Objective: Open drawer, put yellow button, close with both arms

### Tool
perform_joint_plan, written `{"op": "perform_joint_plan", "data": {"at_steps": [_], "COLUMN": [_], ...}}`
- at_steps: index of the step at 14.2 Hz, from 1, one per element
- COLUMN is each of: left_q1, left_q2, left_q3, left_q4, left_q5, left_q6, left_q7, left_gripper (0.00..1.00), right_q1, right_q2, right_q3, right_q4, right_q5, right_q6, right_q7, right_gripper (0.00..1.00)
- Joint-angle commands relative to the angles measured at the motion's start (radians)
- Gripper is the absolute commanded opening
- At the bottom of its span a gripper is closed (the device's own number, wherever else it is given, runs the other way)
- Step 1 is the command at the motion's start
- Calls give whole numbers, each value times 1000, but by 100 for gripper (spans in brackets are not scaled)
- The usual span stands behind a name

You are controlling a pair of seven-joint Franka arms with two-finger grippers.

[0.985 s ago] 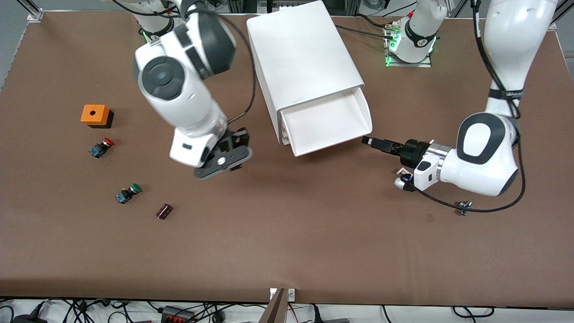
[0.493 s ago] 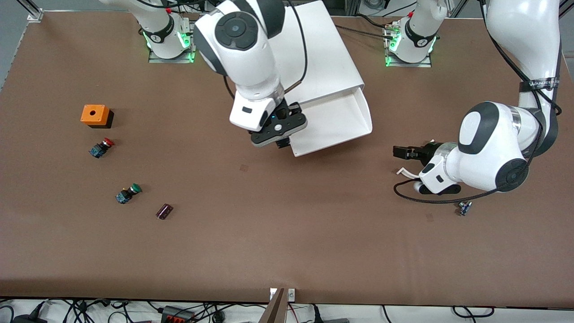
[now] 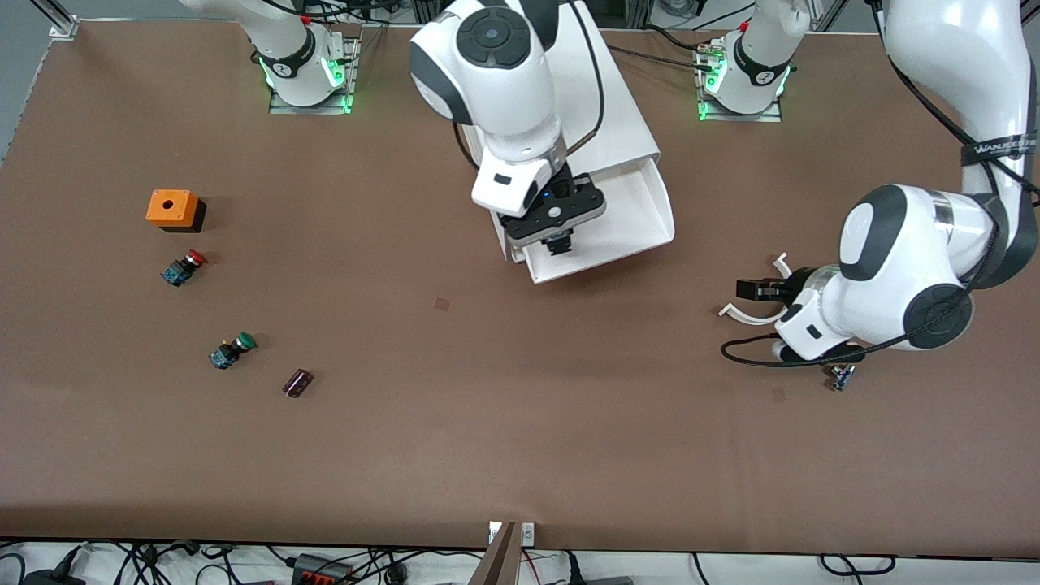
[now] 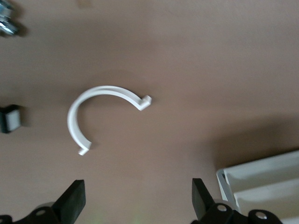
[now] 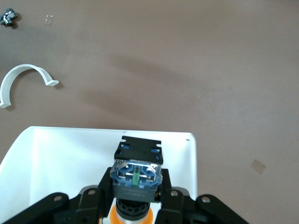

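Yellow button [image 5: 133,215] now hangs pinched in our right end effector [image 3: 557,241] directly over the pulled-out drawer [image 3: 650,213], whereas 1 second ago that end effector was over bare tabletop [image 3: 520,422] toward the right arm's end, and half a second ago it was only at the drawer's corner. We judge the carry is nearly finished and what remains is lowering and release, then the 2-arm closing. In the right wrist view the button's long axis runs straight along the end effector's approach line: the orange-yellow cap sits up by the palm and the black-and-teal terminal block [image 5: 137,175] points down into the white tray, so it would land terminals first unless tipped. Our left end effector [image 3: 751,289] has drawn away from the drawer's corner to about 4 o'clock of the cabinet [image 3: 617,122]; it waits with its 2 fingers [image 4: 71,201] spread apart, over a white C-shaped clip [image 4: 100,100] on the tabletop. Red button [image 3: 185,266], green button [image 3: 233,348] and orange box [image 3: 172,208] lie untouched at roughly 9 o'clock.
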Motion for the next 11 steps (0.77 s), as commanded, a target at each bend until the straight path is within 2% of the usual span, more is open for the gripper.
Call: {"op": "perform_joint_plan", "data": {"at_steps": [1, 5, 11], "left_q1": [-19, 0, 23], "left_q2": [52, 41, 41], "left_q3": [5, -4, -10], "left_q4": [85, 78, 43], "left_q5": [88, 42, 11], "left_q6": [9, 80, 80], "left_q7": [-77, -85, -92], "left_gripper": [100, 100, 100], "right_q1": [26, 46, 49], "right_q2": [62, 85, 120], "right_q3": [-6, -4, 16], "right_q4": [56, 56, 56], "right_q5": [8, 8, 7], "right_q6": [-1, -1, 16], "right_q7": [25, 23, 26], "right_gripper": [0, 0, 0]}}
